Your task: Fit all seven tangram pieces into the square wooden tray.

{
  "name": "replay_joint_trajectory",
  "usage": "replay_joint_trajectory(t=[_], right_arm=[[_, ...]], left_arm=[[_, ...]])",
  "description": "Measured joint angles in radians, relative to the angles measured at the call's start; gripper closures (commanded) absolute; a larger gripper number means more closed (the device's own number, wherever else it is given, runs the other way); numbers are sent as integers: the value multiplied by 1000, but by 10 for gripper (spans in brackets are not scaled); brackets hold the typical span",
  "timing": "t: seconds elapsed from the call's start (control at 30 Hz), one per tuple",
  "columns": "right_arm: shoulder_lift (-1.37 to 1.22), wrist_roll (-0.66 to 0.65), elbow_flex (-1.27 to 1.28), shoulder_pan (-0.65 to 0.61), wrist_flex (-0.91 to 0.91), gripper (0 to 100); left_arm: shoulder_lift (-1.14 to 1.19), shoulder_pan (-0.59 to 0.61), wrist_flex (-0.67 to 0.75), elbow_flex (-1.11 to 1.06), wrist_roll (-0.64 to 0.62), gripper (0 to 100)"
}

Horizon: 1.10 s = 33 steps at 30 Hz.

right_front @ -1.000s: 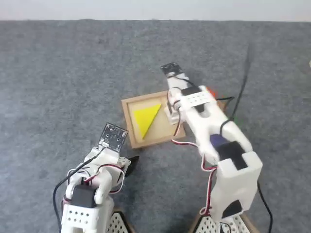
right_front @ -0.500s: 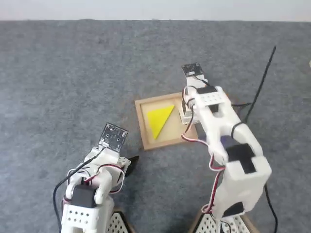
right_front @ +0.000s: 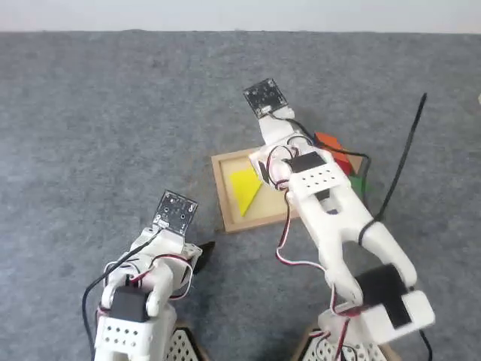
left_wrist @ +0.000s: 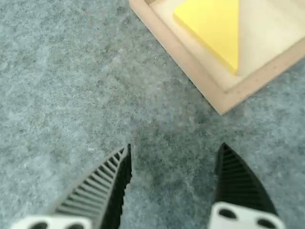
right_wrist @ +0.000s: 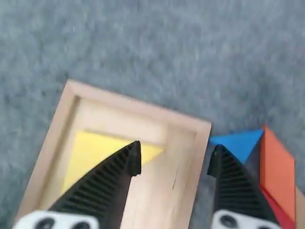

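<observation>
One wooden tray [right_front: 219, 192]. One yellow triangle [right_front: 244, 189] inside. At the tray's 2 o'clock: one blue triangle [right_wrist: 237, 142], one orange piece [right_front: 328, 141], one red piece [right_front: 342, 162], one green piece [right_front: 356, 182]. Two grippers: left gripper [left_wrist: 175, 147], right gripper [right_wrist: 177, 145].

white arms [right_front: 331, 218], black ridged fingers [left_wrist: 107, 183], red, black, white cables [right_front: 284, 235]

Wooden tray [right_front: 220, 192], yellow triangle [right_front: 244, 188] flat inside, orange piece [right_front: 328, 141], blue piece [right_wrist: 238, 142] beside

Grey, fuzzy table covering [right_front: 90, 113] lies evenly lit, a pale wall [right_front: 225, 13] behind it
</observation>
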<state>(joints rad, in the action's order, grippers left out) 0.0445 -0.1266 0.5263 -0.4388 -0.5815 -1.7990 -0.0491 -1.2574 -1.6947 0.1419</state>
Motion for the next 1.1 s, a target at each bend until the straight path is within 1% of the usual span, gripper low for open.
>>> replay_joint_trajectory(t=[0.07,0.13,0.27,0.4,0.6,0.8,1.1], right_arm=[[-52,0,0,0,69,757],[-130,0,-9,0,101,757],[-284,3,-81,0,107,757],[-362,55,-187,0,52,757],[-368,68,-258,0,-109,757],[-362,72,-255,20,-133,757],[-172,77,-17,80,-133,757]], left_arm=[[0,0,0,0,0,720],[0,0,0,0,0,720],[0,0,0,0,0,720],[0,0,0,0,0,720],[0,0,0,0,0,720],[0,0,0,0,0,720],[0,0,0,0,0,720]])
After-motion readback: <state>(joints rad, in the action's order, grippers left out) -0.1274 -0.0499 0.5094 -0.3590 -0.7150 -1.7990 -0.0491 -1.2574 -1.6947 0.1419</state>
